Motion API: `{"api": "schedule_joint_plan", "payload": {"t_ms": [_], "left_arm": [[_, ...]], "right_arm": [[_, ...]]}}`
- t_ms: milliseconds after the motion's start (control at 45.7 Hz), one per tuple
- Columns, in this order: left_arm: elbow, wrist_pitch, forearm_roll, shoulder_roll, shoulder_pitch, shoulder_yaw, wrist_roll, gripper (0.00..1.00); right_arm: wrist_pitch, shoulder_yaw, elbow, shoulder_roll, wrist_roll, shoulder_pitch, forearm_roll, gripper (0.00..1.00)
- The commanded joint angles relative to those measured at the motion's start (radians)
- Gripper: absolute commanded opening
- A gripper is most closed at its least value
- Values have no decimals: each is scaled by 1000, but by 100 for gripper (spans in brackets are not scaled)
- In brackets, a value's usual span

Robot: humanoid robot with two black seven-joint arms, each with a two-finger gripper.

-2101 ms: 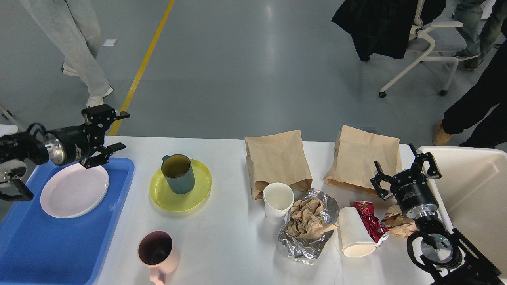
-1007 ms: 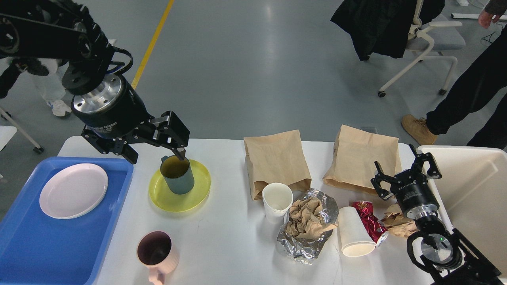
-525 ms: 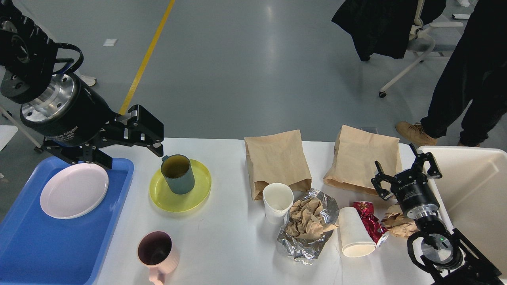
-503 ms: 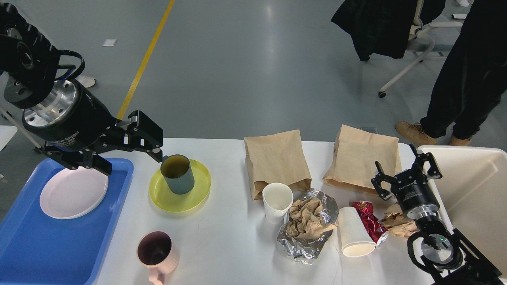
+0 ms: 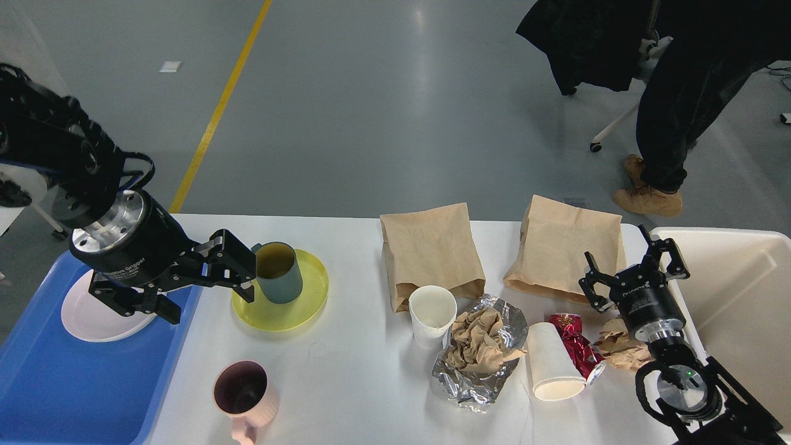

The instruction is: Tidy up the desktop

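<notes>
Pink mug (image 5: 245, 390) sits nearest on the white desktop (image 5: 346, 383). Beyond it my left gripper (image 5: 207, 295), jaws wide and empty, passes the teal mug (image 5: 278, 271) on the yellow plate (image 5: 281, 306), heading for the pink one; I should straddle its wall squarely. My right gripper (image 5: 633, 267) waits spread.
</notes>
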Motion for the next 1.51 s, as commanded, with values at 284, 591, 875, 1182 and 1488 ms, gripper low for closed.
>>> {"api": "schedule_joint_plan", "payload": {"t_ms": [284,591,875,1182,1488], "left_arm": [[47,404,137,173,461,-125,58,96],[185,519,135,104,712,-204,63,96],[291,522,132,34,834,-257,63,95],[298,610,124,21,853,-257,63,69],[309,633,152,20,876,-263,107,33]], "right_arm": [[0,0,0,0,0,0,0,100],[0,0,0,0,0,0,0,100],[0,0,0,2,0,0,0,100],[0,0,0,2,0,0,0,100],[0,0,0,2,0,0,0,100]]}}
